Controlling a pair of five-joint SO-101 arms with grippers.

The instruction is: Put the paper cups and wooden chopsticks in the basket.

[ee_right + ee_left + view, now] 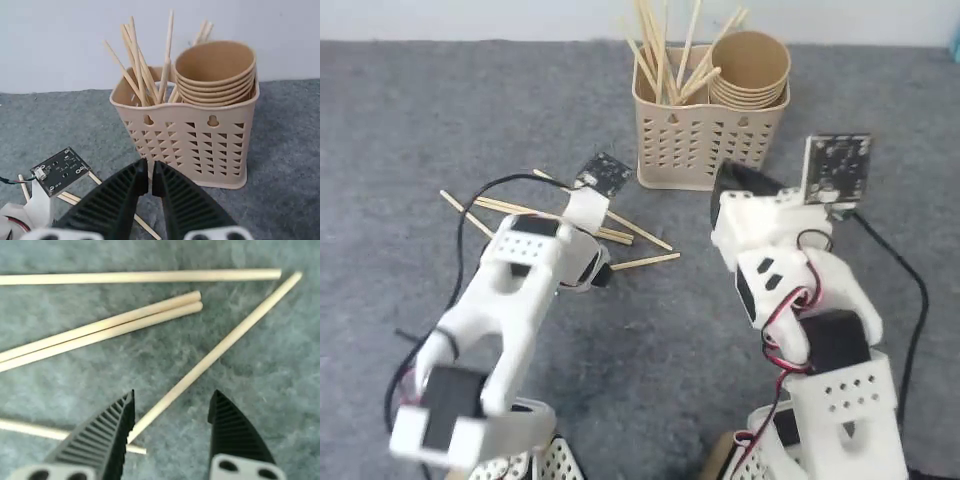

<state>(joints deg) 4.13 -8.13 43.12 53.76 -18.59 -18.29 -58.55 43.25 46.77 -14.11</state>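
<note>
Left tool, open, astride one loose chopstick; right tool closed, empty.
Risk: the chopstick, seemingly caught near its middle, could pivot or slip free on closing.

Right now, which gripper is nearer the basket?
Right. The right gripper sits shut just in front of the basket; the left gripper hangs open over loose chopsticks, farther away.

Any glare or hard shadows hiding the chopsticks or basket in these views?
High view: soft even light, no glare on the basket or chopsticks. Left wrist view: chopsticks cast only faint shadows on the mat. Right wrist view: basket evenly lit, cups slightly shaded inside.
</note>
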